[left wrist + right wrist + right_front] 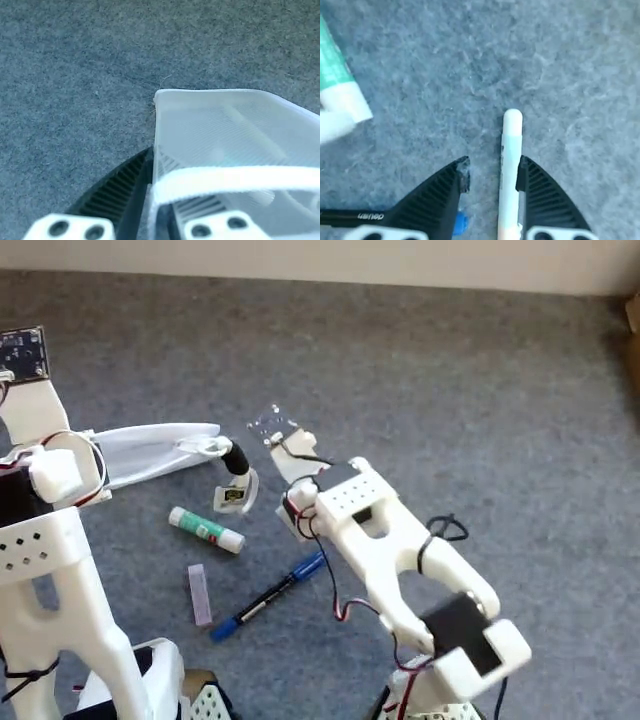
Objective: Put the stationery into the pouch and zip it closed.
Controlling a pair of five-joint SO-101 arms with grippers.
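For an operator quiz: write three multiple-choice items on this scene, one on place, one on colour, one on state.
1. The white pen lies: A) within the right claw B) in a cup C) on a book
2. The body of the glue stick is: A) red B) green C) yellow
3. The right claw is: A) shut on the pen B) open C) shut on the glue stick
Answers: A, the right wrist view shows it between the fingers; B, green body, white cap; B, a gap shows beside the pen.
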